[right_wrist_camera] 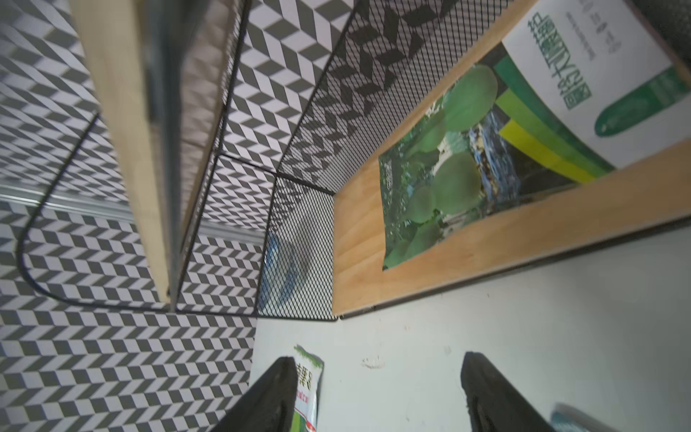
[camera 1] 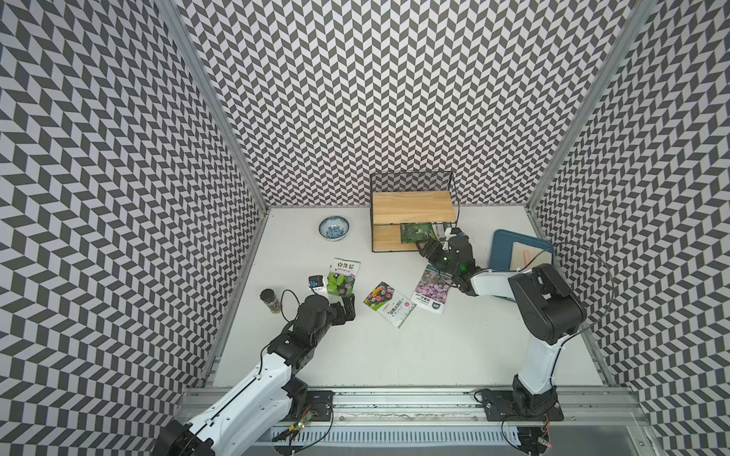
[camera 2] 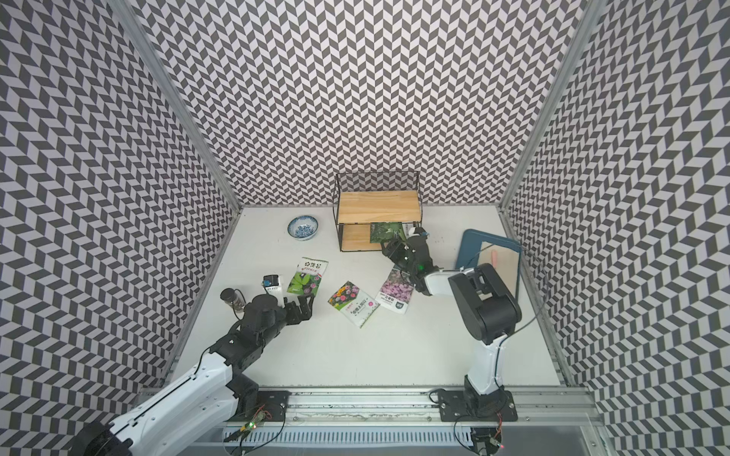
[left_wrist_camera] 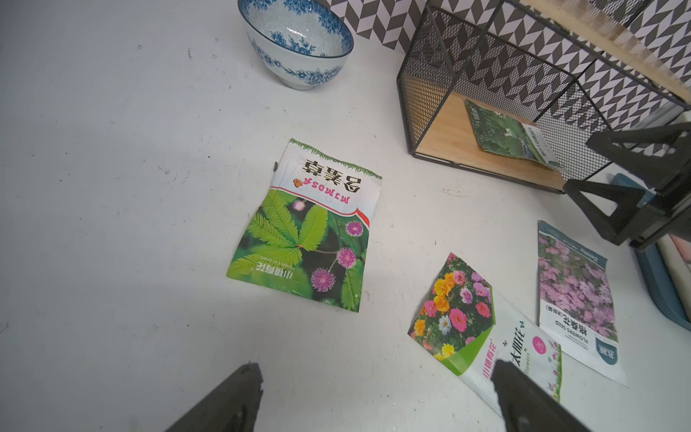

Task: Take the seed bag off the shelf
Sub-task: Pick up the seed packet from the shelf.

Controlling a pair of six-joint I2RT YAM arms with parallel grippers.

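The shelf (camera 1: 411, 209) stands against the back wall, a black wire rack with two wooden boards. A green seed bag (camera 1: 418, 233) lies flat on the right part of its lower board (right_wrist_camera: 359, 262), and shows in both top views (camera 2: 387, 232). My right gripper (camera 1: 425, 251) hovers low over the table just in front of that board, open, with bare table between its fingers (right_wrist_camera: 276, 392). It is apart from the seed bag (right_wrist_camera: 460, 164). My left gripper (camera 1: 347, 310) is open over the table at front left, holding nothing.
Three other seed bags lie on the table: a mimosa one (camera 1: 343, 276), a mixed-flower one (camera 1: 389, 304) and a pink-flower one (camera 1: 430, 290). A blue-patterned bowl (camera 1: 334, 228) sits left of the shelf. A jar (camera 1: 270, 300) and a blue tray (camera 1: 501, 246) are nearby.
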